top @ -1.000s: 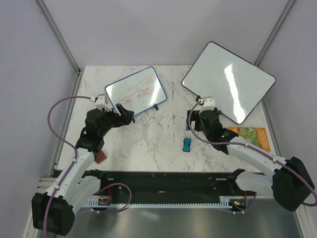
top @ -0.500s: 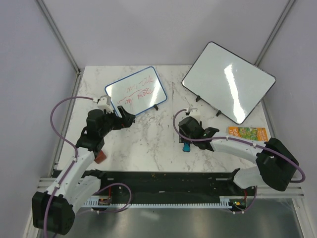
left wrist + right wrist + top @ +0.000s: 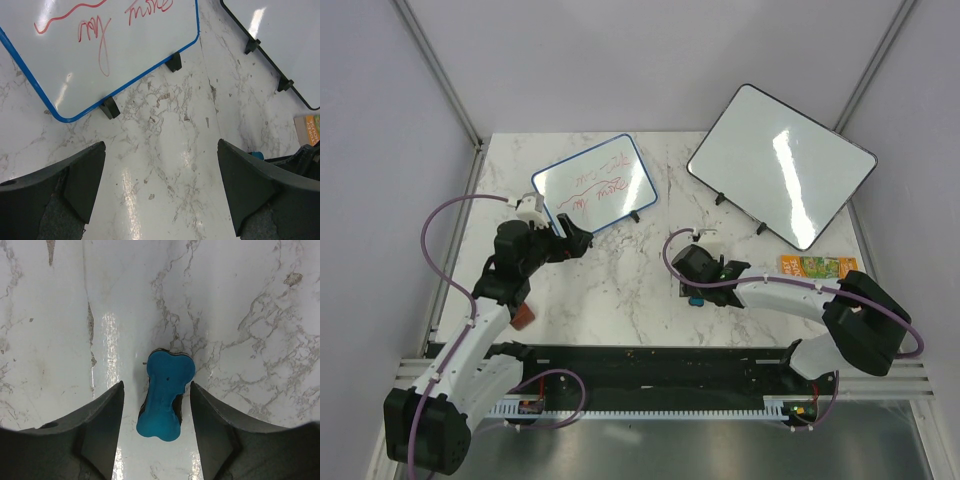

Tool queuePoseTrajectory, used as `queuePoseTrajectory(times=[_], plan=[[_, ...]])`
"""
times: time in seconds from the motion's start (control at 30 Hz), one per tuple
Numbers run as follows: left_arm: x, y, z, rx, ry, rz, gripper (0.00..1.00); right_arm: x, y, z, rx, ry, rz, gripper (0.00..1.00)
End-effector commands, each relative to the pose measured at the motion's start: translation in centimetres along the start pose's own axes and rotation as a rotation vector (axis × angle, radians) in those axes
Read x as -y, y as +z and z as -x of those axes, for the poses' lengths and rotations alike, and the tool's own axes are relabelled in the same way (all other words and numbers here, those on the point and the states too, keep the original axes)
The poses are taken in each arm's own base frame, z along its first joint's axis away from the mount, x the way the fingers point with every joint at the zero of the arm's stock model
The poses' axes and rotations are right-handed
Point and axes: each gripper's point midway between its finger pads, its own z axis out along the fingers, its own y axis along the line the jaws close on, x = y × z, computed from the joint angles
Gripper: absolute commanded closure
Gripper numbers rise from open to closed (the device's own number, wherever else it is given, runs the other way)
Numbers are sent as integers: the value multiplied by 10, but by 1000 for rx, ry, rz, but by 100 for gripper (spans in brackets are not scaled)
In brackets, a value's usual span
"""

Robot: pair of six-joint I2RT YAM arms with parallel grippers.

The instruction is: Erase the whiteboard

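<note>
Evidently the small rectangular whiteboard with the blue rim and rounded corners [image 3: 595, 185] stood in the upper left of the overhead view, propped at a tilt on its small black feet, with red scribbles across its face. It looked like a thin, stiff, light panel. On the polished white marble desk [image 3: 620, 290] it would probably skid or tip back under a wiping stroke. Its glossy face offered nothing to pinch, so the blue rim was the likely place to hold it, best along the lower edge between the two feet. That edge filled the upper left of the left wrist view [image 3: 100, 50], and the left jaws stood wide apart just short of it, empty.

Lower in the overhead view, right of centre, lay the small blue bone-shaped eraser [image 3: 165, 395] with a dark pad underneath, flat on the desk. It looked light and rigid on top and soft below. Its narrow waist seemed the natural grip, with the pad left facing down. The right jaws straddled that waist, apart, with a strip of marble showing on the left side, so they did not look clamped.

The larger black-rimmed whiteboard [image 3: 780, 165] leaned at the upper right, well apart from the scribbled one.
</note>
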Motion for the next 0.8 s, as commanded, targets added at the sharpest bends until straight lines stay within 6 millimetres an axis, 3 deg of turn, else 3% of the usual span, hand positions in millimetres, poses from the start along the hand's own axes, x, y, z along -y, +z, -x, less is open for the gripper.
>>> queuePoseTrajectory(times=[0.0,0.27,0.3,0.33,0.53,0.77], plan=[[8,-3,14,30,3,-21,1,0,3,1,15,24,-21,38],[7,-6,23,67,9,-3,1,7,11,-7,0,9,-60,40],[7,-6,23,68,8,-1,1,10,13,-8,0,7,-70,52],[8,-6,24,68,9,-4,1,10,13,-9,0,14,-74,71],[5,-6,23,70,8,10,1,14,15,-12,-4,0,-87,71],[-21,2,22,80,-27,142,1,12,12,-5,23,-8,-73,75]])
